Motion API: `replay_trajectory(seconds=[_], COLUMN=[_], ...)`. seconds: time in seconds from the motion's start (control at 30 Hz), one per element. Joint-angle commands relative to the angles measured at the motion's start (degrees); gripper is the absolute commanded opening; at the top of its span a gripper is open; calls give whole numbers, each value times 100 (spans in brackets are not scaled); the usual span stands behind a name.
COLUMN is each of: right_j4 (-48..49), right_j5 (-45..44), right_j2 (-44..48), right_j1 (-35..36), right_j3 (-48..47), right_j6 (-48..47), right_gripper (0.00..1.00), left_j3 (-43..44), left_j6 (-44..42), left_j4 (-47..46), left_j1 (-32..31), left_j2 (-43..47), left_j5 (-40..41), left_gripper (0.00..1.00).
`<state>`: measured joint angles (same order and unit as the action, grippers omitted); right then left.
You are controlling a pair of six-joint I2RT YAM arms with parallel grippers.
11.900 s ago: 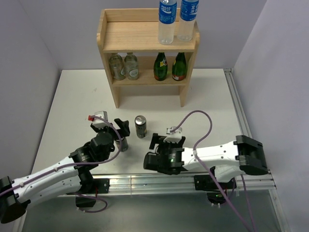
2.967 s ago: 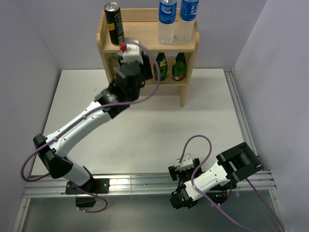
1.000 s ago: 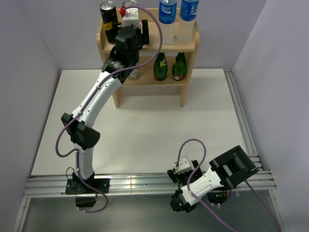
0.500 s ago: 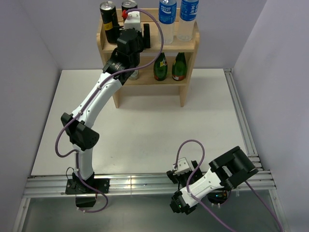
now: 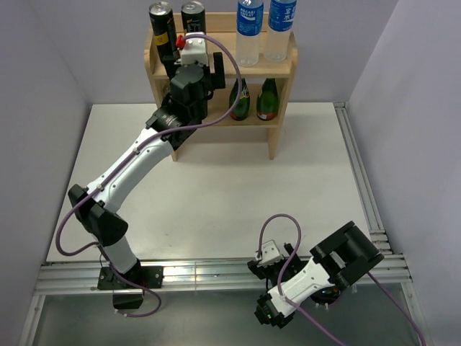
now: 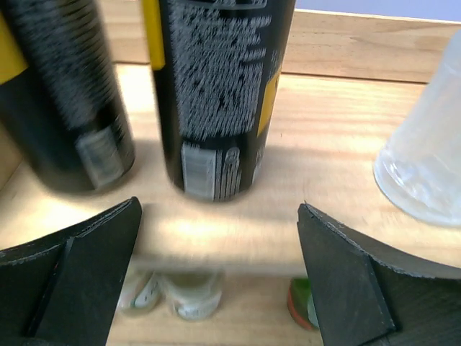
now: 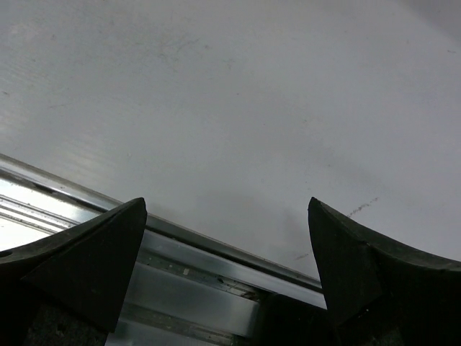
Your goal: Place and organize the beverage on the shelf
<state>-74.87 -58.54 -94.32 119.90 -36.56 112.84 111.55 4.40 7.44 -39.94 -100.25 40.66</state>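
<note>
**A:** What is the layout?

**B:** A white table (image 5: pixel 216 187) with the light wooden shelf (image 5: pixel 274 140) at its far edge. The left arm (image 5: pixel 137 162) stretches up to the top tier. The right arm (image 5: pixel 317 270) is folded low by the near edge.

**A:** Where are the drinks?

**B:** All on the shelf. Two water bottles (image 5: pixel 250 32) with blue labels stand on the right of the top tier. Two green glass bottles (image 5: pixel 268 99) sit on the lower tier beneath them. Two dark cans (image 5: pixel 162 25) stand upright side by side on the top tier's left.

**A:** And the grippers?

**B:** The left gripper (image 6: pixel 220 205) sits just in front of the can nearer the water bottles. Its fingers are spread wide, touch neither can and grasp nothing. The right gripper (image 7: pixel 227 209) is spread wide too, with nothing in it, above the table's near edge and the aluminium rail (image 7: pixel 202 270).
</note>
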Motion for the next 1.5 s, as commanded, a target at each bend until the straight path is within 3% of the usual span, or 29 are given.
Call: replay_trajectory(seconds=[0.0,0.23,0.33,0.43,0.53,0.57,0.63,0.67,0.73,0.77,0.83,0.87,0.9,1.0,1.07,1.17,1.2,1.23,1.33,1.47], right_j4=[-616,-775,-775,-775,-775,-775,-766,-766,-250,92,2274,3285,4861,6539,7063,6041,5289,5090,5420,4933], right_j5=[-17,71,-147,-717,-1632,-2008,-2292,-2441,-2644,-2653,-2365,-2233,-2092,-2640,-2951,-3005,-3031,-3005,-3250,-3435], right_j2=[-77,-87,71,571,1561,1853,2802,3127,4007,4288,5123,5404,5859,6206,6146,5803,5602,5522,5337,5223], right_j1=[157,332,359,359,272,236,105,87,86,69,69,60,60,60,-1,-369,-658,-756,-819,-819], right_j3=[-203,-308,-238,-256,-457,-649,-1122,-1326,-2035,-2266,-2636,-2629,-2594,-2733,-2874,-3497,-3638,-3805,-3771,-3850], right_j6=[4589,4686,4608,3968,2458,1479,429,-690,-2249,-4024,-6463,-8851,-9641,-11210,-12096,-11295,-10927,-10767,-11063,-10635], right_gripper=[100,100,100,100,100,100,100,100,100,100,100,100,100,100,100,100,100,100,100,100], left_j3=[-589,-1889,-2932,-3716,-4526,-4763,-5027,-5098,-5265,-5301,-5319,-5301,-5266,-5030,-4898,-4748,-4774,-4861,-5195,-5161], left_j6=[403,807,1255,1686,2081,2247,2415,2520,2574,2618,2731,2819,2925,3215,3286,2945,2787,2376,1356,756], left_j4=[223,135,293,302,485,678,889,1073,1198,1346,1496,1706,1838,2146,2200,1850,1657,1107,-186,-647], left_j1=[-189,-593,-777,-1172,-1716,-1840,-2262,-2411,-2877,-3009,-3335,-3423,-3606,-3862,-3916,-4074,-4161,-4240,-4390,-4399], left_j2=[295,1208,1788,2464,3001,3098,3327,3380,3555,3591,3696,3714,3766,3898,3995,4511,4662,4829,5549,5938], left_j5=[442,882,952,1215,1426,1392,1382,1400,1357,1322,1373,1487,1601,2137,2410,2787,2911,3025,3035,3070], left_gripper=[97,97,95,94,93,93,92,91,91,91,91,91,91,91,90,88,88,88,88,89])
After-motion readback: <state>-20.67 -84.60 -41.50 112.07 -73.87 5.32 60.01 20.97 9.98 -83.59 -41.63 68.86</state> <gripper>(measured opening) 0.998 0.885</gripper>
